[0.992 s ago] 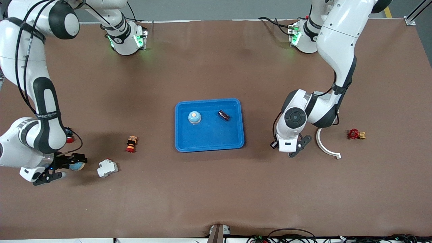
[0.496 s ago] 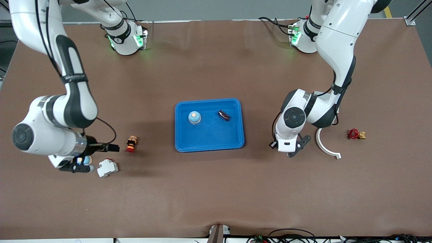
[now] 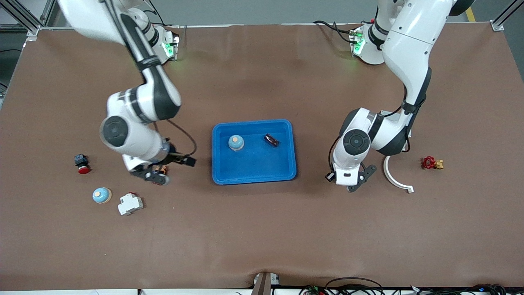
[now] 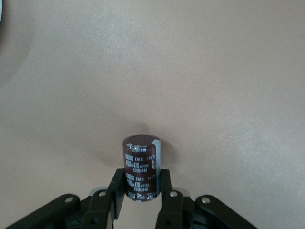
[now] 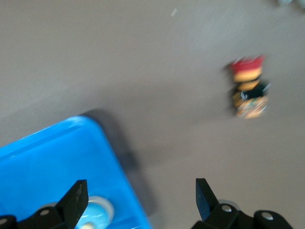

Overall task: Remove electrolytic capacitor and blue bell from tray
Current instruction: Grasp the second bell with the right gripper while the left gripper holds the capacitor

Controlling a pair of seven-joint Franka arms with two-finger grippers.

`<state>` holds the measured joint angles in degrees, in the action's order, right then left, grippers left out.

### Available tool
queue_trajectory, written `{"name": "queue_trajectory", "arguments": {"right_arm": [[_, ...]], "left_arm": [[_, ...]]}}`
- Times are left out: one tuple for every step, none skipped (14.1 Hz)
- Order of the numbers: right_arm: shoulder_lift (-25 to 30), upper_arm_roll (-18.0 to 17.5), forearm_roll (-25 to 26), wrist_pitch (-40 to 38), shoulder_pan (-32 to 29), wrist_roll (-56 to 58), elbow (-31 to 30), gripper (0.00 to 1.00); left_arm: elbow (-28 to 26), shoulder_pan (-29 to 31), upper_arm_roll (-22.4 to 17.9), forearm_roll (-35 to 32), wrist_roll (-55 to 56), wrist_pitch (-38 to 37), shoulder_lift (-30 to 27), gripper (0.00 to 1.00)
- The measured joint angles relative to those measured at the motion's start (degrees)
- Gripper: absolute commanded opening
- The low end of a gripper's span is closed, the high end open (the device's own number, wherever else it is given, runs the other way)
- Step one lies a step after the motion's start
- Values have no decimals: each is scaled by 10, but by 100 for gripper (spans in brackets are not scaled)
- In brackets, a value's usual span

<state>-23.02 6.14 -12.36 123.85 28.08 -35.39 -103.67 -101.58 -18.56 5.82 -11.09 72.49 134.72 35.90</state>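
A blue tray (image 3: 254, 174) at mid-table holds a light-blue bell (image 3: 236, 142) and a dark capacitor (image 3: 271, 139) lying on its side. A second bell (image 3: 101, 195) sits on the table toward the right arm's end. My left gripper (image 3: 355, 184) is low over the table beside the tray, toward the left arm's end. It is shut on an upright brown capacitor (image 4: 141, 167), which stands up between the left gripper's (image 4: 141, 191) fingers. My right gripper (image 3: 155, 175) hangs open and empty beside the tray. In its wrist view the right gripper (image 5: 139, 188) spans the tray's edge (image 5: 71, 143).
A red, yellow and black button piece (image 5: 249, 88) lies under the right hand. A white breaker (image 3: 130, 203) and a red push button (image 3: 82, 164) lie toward the right arm's end. A white curved piece (image 3: 395, 176) and a red valve (image 3: 430, 162) lie toward the left arm's end.
The right arm has swung from the loose bell toward the tray, its gripper open; that bell stays on the table. The left arm has barely moved.
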Motion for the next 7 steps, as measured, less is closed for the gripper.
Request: {"name": "queue_trajectory", "arguments": {"right_arm": [[0, 0, 1, 11, 21, -34, -5, 100], [0, 0, 2, 25, 40, -63, -12, 100], [0, 0, 2, 41, 56, -87, -20, 100], [0, 0, 2, 61, 69, -108, -32, 100], [0, 0, 2, 81, 80, -124, -45, 100], [-1, 0, 2, 96, 89, -137, -57, 100], [-2, 0, 2, 107, 97, -150, -67, 100]], "left_arm": [[1, 0, 0, 0, 0, 0, 0, 0], [2, 0, 0, 0, 0, 0, 0, 0], [2, 0, 1, 0, 0, 0, 0, 0], [2, -1, 1, 0, 0, 0, 0, 0], [2, 0, 1, 0, 0, 0, 0, 0], [3, 1, 1, 0, 0, -2, 0, 0], [4, 2, 1, 0, 0, -8, -2, 0]]}}
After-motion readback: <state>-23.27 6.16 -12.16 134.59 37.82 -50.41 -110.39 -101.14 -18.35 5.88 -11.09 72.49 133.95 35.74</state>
